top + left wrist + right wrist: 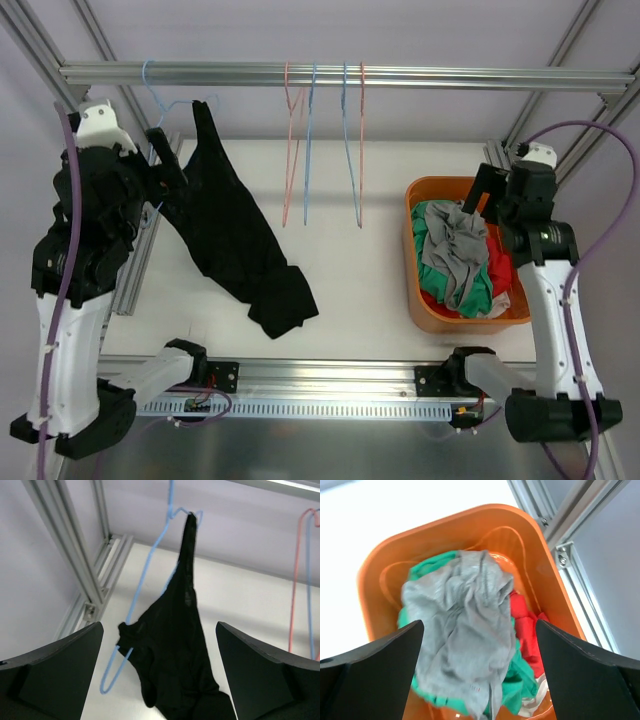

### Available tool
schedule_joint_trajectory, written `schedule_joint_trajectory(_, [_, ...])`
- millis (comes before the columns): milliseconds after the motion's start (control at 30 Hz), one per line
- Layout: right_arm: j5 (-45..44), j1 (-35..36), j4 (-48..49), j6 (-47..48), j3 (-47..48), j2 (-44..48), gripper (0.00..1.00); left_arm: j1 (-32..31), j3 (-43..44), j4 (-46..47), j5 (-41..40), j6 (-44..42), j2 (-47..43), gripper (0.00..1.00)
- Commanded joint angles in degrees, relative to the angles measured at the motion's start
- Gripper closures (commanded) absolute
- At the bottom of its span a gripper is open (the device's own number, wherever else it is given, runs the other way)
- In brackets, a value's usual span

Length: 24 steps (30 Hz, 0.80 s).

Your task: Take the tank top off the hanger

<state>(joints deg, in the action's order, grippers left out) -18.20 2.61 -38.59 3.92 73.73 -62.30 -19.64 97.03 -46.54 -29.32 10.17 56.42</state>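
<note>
Left end effector [168,165] raised below the rail [450,75]. Just to its right, the black tank top [235,240] hangs by a strap from a pale blue hanger [152,95], its lower end lying on the tabletop [370,280]. Right end effector [488,195] sits over the far rim of the orange basket [410,270], and a grey garment [462,250] is heaped just nearer than it, atop green and red clothes.

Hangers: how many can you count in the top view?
5. The light blue hanger at the left holds the black tank top; four empty ones hang mid-rail, left to right: red hanger, blue hanger, second blue hanger, second red hanger. None looks hidden.
</note>
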Motion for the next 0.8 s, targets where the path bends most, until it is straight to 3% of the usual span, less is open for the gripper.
schedule_joint_trajectory(0, [8.0,0.1,-4.5,0.6,0.6,7.3,0.0,11.2,6.4,-1.8,12.8,-3.5,5.5,0.01])
schedule_joint_trajectory(133, [21.0,0.2,-3.2,-1.4,-1.1,14.1,0.01,19.2,8.2,-5.1,23.2,-5.2,9.4,0.02])
schedule_joint_trajectory(300, [42.8,1.5,4.6,-3.7,-7.0,19.5,0.01,24.3,10.7,-3.3,38.7,-10.9,17.2,0.01])
schedule_joint_trajectory(367, [46.3,3.0,7.1,-3.7,-9.7,20.6,0.0,26.1,12.1,-3.2,39.1,-11.5,20.8,0.05])
schedule_joint_trajectory(600, [44.8,7.6,7.7,-2.9,-11.7,21.6,0.02,27.9,13.6,-2.2,41.3,-12.3,22.2,0.35])
schedule_joint_trajectory(633, [44.7,7.8,7.7,-2.9,-11.8,21.3,0.02,27.9,13.5,-2.1,41.3,-12.5,22.3,0.46])
schedule_joint_trajectory(733, [44.1,8.8,7.7,-2.7,-11.8,21.3,0.03,28.0,13.3,-2.1,40.2,-12.6,22.9,0.63])
schedule_joint_trajectory(767, [43.8,9.3,7.7,-2.7,-11.7,21.1,0.04,28.0,13.1,-2.1,39.9,-12.5,22.9,0.75])
